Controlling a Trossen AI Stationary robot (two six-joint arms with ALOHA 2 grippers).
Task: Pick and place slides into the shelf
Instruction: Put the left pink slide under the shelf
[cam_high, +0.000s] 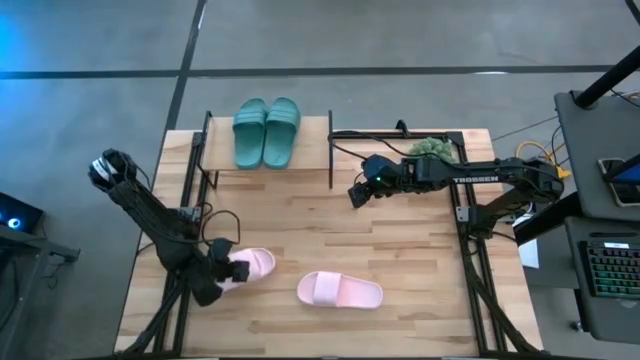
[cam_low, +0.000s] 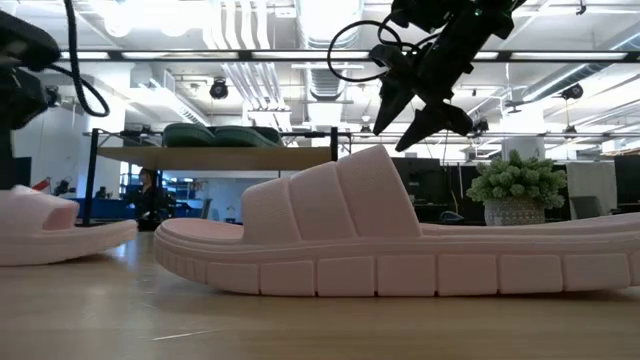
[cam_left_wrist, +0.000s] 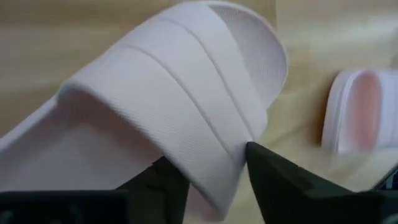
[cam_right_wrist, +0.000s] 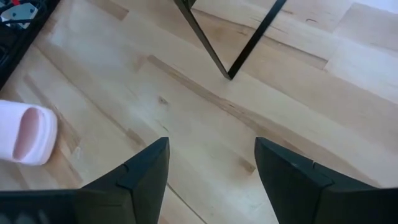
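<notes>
Left pincer (cam_high: 232, 271) straddles the strap of one pink slide (cam_high: 252, 265) on the surface (cam_high: 400, 240), fingers either side, grip not confirmed. Second pink slide (cam_high: 340, 291) lies nearby. Teal pair (cam_high: 267, 131) sits on the shelf (cam_high: 315, 140). Right pincer (cam_high: 357, 192) hovers wide, empty.

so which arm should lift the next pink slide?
Left, probably. The left gripper already straddles the strap of the near pink slide, fingers either side. The right gripper hangs open and empty up by the shelf.
</notes>
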